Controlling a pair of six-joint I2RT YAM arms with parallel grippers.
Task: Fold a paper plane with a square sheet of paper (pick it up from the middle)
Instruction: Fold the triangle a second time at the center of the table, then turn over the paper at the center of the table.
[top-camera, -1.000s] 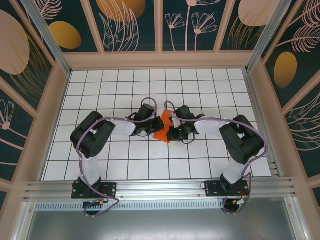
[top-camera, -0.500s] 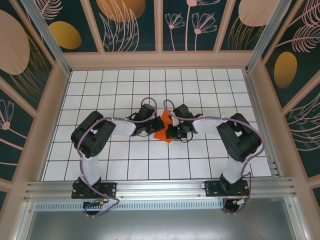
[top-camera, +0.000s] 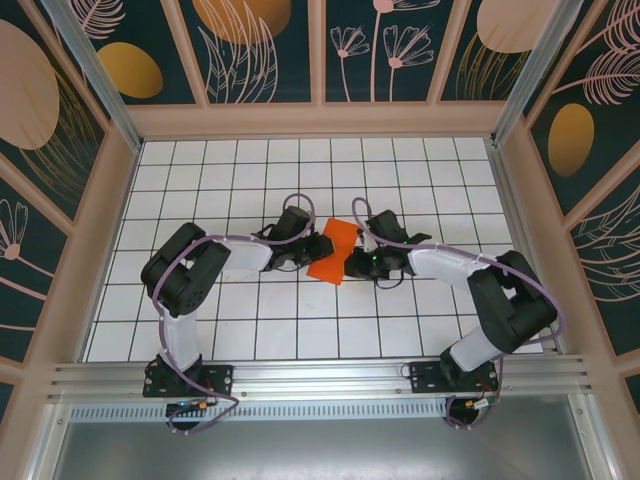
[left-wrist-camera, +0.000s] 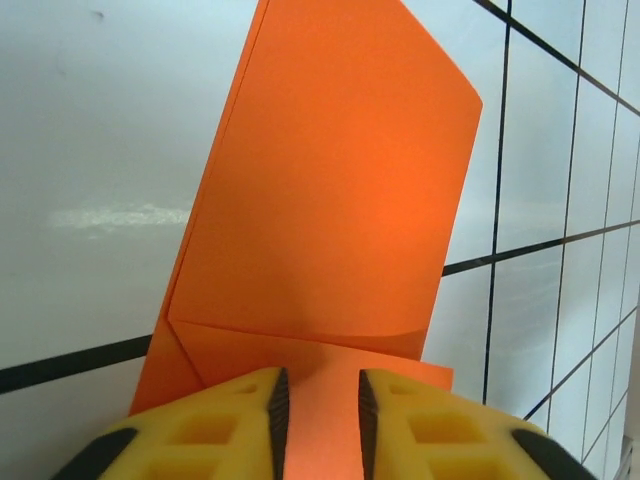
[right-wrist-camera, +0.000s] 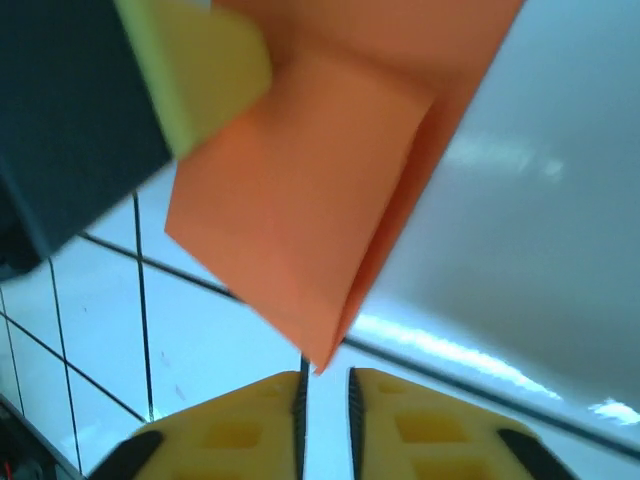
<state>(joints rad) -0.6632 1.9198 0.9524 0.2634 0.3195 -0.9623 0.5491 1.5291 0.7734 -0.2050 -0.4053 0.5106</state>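
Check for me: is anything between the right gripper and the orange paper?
Nothing visible. In the right wrist view the paper points its folded corner at the right gripper, with just bare table between them. The left gripper sits at the paper's opposite edge, out of that path.

Lab robot cell: gridded white table (top-camera: 300, 340), floral-print walls (top-camera: 260, 40), aluminium rail (top-camera: 320, 378).

Twin setup here: the left arm (top-camera: 182, 275) and right arm (top-camera: 510, 305) both have chunky matte-black joints with pale grey-white link tubes, plus a lilac cable (top-camera: 298, 198) looping along each. Black base blocks (top-camera: 185, 378) sit on the aluminium rail (top-camera: 320, 372). Farthest from that rail, the fingers (left-wrist-camera: 200, 435) are yellow plastic with cut-out pockets and dark inner pads.
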